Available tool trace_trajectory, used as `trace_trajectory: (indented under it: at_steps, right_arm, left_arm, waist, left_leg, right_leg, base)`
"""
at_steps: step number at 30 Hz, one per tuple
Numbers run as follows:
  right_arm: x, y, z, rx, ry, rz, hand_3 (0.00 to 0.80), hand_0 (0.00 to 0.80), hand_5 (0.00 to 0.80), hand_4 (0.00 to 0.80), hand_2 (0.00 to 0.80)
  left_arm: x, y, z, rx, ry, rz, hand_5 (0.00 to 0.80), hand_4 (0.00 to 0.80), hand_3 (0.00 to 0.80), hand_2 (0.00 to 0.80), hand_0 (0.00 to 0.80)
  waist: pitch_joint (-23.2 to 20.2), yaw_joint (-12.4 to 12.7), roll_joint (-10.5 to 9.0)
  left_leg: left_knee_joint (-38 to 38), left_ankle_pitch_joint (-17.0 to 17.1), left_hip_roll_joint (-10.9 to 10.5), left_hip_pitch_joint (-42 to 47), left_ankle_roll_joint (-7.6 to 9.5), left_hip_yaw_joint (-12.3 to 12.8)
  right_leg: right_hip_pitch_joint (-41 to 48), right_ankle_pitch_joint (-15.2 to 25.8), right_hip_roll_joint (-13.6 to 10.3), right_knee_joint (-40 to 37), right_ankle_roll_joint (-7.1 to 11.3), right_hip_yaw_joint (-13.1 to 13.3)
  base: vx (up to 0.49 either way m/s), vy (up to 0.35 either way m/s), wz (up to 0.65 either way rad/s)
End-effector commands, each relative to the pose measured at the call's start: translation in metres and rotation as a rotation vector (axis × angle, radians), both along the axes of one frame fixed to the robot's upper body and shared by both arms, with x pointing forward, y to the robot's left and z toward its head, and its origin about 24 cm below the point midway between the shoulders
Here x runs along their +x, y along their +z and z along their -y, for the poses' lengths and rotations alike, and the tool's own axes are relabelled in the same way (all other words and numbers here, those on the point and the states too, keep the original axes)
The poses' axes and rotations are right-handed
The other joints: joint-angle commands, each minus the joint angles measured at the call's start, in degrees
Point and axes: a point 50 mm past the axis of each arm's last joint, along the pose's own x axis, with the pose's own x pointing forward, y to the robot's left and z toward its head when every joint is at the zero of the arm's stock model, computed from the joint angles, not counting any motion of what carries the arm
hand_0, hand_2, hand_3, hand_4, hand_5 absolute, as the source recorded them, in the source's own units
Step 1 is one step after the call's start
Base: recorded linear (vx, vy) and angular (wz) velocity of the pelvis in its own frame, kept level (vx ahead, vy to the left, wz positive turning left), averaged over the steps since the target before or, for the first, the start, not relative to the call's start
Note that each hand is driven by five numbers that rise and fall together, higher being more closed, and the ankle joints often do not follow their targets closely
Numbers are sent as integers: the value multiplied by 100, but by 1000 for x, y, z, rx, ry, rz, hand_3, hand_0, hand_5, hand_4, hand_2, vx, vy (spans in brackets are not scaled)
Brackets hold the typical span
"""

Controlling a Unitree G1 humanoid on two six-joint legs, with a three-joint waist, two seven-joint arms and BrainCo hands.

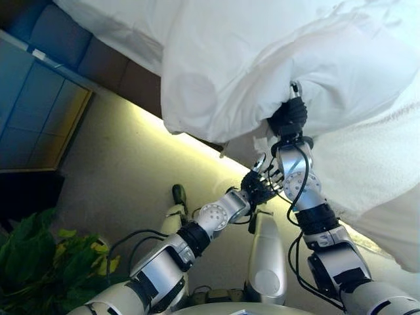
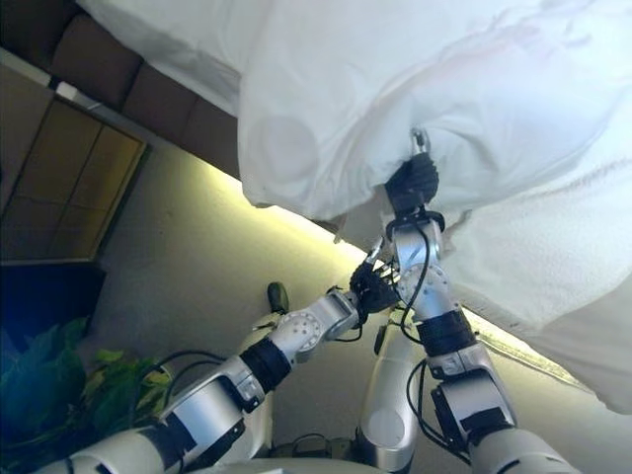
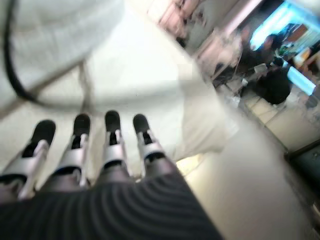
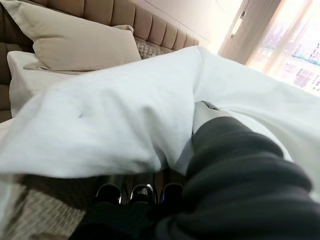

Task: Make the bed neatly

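Note:
A white duvet (image 1: 275,59) lies bunched over the bed and hangs past its edge. My right hand (image 1: 289,117) is raised at the duvet's edge. In the right wrist view its fingers (image 4: 141,192) curl under a fold of the duvet (image 4: 100,125), with the thumb over it, so it is shut on the cloth. My left hand (image 1: 259,180) is lower, just below the right wrist and beside the bed's edge. In the left wrist view its fingers (image 3: 112,135) are straight and hold nothing, close to hanging white cloth (image 3: 150,75).
A beige pillow (image 4: 75,45) and a white pillow (image 4: 22,75) lean on the padded headboard (image 4: 150,25). The dark bed base (image 1: 125,79) runs along the floor. A leafy plant (image 1: 39,262) and a panelled wall (image 1: 33,111) stand nearby. People (image 3: 272,82) sit far off.

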Motion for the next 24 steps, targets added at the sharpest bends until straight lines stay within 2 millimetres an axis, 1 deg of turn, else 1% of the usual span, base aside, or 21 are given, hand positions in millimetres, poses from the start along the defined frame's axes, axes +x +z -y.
trace_trajectory:
  at_steps: [1, 7, 12, 17, 18, 19, 20, 21, 22, 23, 24]
  right_arm:
    - [-17, 75, -19, -55, 77, 315, 800, 800, 800, 800, 800]
    - [-18, 82, -27, -94, 128, 325, 800, 800, 800, 800, 800]
    - [-17, 89, -31, -120, 155, 324, 800, 800, 800, 800, 800]
    - [-17, 91, -33, -135, 165, 311, 800, 800, 800, 800, 800]
    - [-17, 92, -33, -133, 166, 311, 800, 800, 800, 800, 800]
    - [-17, 92, -34, -131, 166, 312, 800, 800, 800, 800, 800]
    - [-18, 93, -34, -133, 166, 313, 800, 800, 800, 800, 800]
    - [-18, 92, -36, -133, 166, 313, 800, 800, 800, 800, 800]
    - [-18, 92, -36, -133, 165, 313, 800, 800, 800, 800, 800]
    - [-18, 92, -36, -131, 165, 313, 800, 800, 800, 800, 800]
    - [-18, 92, -35, -126, 164, 312, 800, 800, 800, 800, 800]
  left_arm:
    - [5, 44, 36, -66, -11, 125, 0, 0, 0, 0, 0]
    - [26, 57, 22, -62, 122, 157, 0, 0, 0, 0, 0]
    - [41, 69, 10, -104, 201, 181, 0, 0, 0, 0, 0]
    - [50, 69, 0, -129, 257, 169, 0, 0, 0, 0, 0]
    - [50, 69, -1, -128, 258, 169, 414, 414, 414, 414, 414]
    - [50, 68, 0, -131, 262, 169, 543, 543, 543, 543, 543]
    - [50, 68, 0, -132, 262, 167, 605, 605, 605, 605, 605]
    - [51, 68, -1, -131, 260, 165, 599, 599, 599, 599, 599]
    - [51, 68, -1, -142, 260, 164, 568, 568, 568, 568, 568]
    - [51, 68, -1, -152, 256, 168, 433, 433, 433, 433, 433]
    - [50, 68, 0, -162, 244, 174, 257, 257, 257, 257, 257]
  waist:
    - [30, -65, 4]
    - [38, -212, 93]
    - [17, -297, 196]
    - [-10, -327, 262]
    - [-13, -327, 271]
    - [-17, -324, 273]
    - [-23, -320, 276]
    - [-36, -316, 275]
    - [-44, -314, 277]
    - [-45, -310, 280]
    - [-44, -303, 284]
  left_leg:
    - [-272, 411, 410, 95, -334, -141]
    - [-425, 524, 435, 183, -363, 16]
    - [-616, 616, 417, 279, -374, 156]
    - [-617, 615, 407, 330, -384, 201]
    - [-628, 614, 408, 339, -387, 206]
    - [-630, 615, 413, 340, -391, 204]
    - [-625, 614, 414, 336, -392, 198]
    - [-625, 611, 416, 338, -395, 195]
    - [-637, 615, 419, 349, -395, 198]
    - [-639, 613, 420, 354, -398, 194]
    - [-634, 608, 419, 353, -399, 186]
  right_leg:
    - [62, 635, -217, -277, 115, -9]
    - [49, 628, -198, -323, 94, 71]
    - [46, 616, -233, -393, 82, 118]
    - [84, 592, -264, -410, 65, 126]
    - [97, 591, -276, -424, 65, 112]
    - [109, 592, -283, -439, 70, 100]
    - [115, 590, -284, -442, 69, 96]
    - [131, 585, -282, -454, 71, 86]
    - [147, 581, -280, -467, 73, 75]
    - [171, 579, -283, -482, 75, 62]
    - [187, 575, -294, -488, 78, 44]
  base:
    - [-26, 80, -20]
    - [4, 110, -16]
    - [7, 120, -9]
    - [17, 76, -5]
    - [-4, 37, -8]
    - [-6, 18, -13]
    - [-3, 3, -14]
    - [-1, -2, -11]
    - [0, -3, -7]
    - [-7, 0, -3]
    - [0, 0, 0]
